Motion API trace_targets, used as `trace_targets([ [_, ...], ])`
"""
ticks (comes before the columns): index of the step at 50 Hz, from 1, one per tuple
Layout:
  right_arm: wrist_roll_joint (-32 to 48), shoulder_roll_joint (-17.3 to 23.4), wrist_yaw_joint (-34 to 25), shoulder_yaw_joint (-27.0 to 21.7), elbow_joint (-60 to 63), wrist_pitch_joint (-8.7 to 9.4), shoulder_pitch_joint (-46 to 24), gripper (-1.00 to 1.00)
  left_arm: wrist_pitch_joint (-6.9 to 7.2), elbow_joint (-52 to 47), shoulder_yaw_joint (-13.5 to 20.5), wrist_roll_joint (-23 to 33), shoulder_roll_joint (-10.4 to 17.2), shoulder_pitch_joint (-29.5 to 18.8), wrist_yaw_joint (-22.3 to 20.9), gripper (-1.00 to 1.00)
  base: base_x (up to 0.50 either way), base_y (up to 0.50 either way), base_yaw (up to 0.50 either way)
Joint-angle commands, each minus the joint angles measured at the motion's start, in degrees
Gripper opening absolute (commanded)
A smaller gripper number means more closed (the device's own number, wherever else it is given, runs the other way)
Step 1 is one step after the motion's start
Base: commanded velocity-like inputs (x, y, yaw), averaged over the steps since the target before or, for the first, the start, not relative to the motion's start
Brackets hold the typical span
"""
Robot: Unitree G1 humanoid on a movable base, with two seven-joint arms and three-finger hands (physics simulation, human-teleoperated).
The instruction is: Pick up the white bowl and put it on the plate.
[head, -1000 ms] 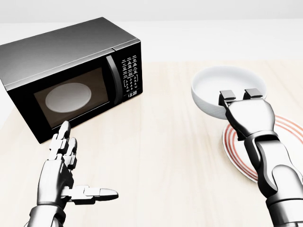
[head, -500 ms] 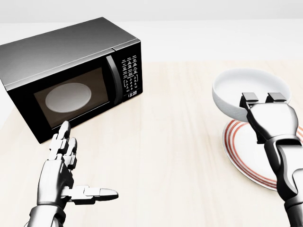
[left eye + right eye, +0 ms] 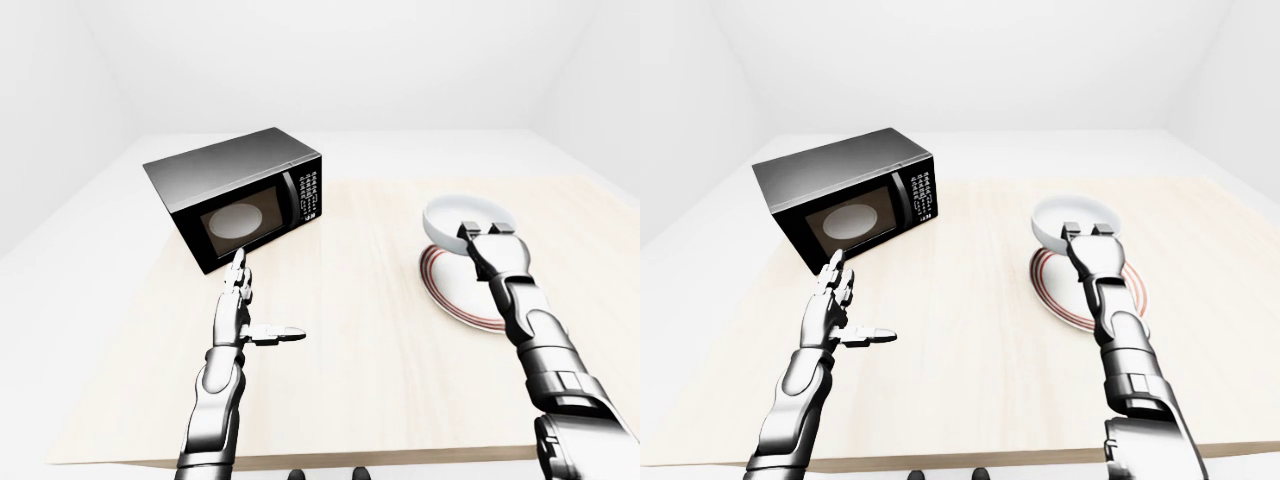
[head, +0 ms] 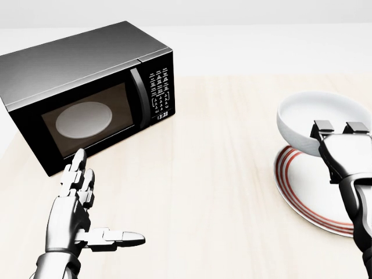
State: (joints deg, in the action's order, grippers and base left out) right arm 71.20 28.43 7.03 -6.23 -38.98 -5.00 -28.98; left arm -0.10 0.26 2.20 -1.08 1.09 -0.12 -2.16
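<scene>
The white bowl (image 4: pixel 317 119) hangs tilted over the upper left edge of the red-ringed plate (image 4: pixel 305 195) at the head view's right. My right hand (image 4: pixel 343 136) is shut on the bowl's near rim, with two fingertips (image 4: pixel 323 127) hooked inside it. The same grip shows in the left-eye view (image 3: pixel 483 232). My left hand (image 4: pixel 87 209) is open and empty at the lower left, upright above the table below the microwave.
A black microwave (image 4: pixel 81 87) with a closed door stands at the upper left of the wooden table (image 4: pixel 215 174). The table's near edge (image 3: pixel 400 462) shows low in the left-eye view.
My right hand has carried the bowl to the right, from beside the plate's upper left to over its upper left edge. The left hand has not moved.
</scene>
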Motion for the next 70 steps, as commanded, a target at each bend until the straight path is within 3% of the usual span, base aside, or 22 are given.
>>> trace_targets([
  [1, -7.3, 1.3, 2.5, -0.5, -3.1, 0.0, -1.1, -1.0, 0.0, 0.0, 0.0, 0.0, 0.0, 0.0, 0.0, 1.0, 0.0, 0.0, 0.0],
  [70, -9.7, 3.7, 9.3, 0.9, -14.0, 0.0, -0.9, -1.0, 0.0, 0.0, 0.0, 0.0, 0.0, 0.0, 0.0, 1.0, 0.0, 0.0, 0.0],
])
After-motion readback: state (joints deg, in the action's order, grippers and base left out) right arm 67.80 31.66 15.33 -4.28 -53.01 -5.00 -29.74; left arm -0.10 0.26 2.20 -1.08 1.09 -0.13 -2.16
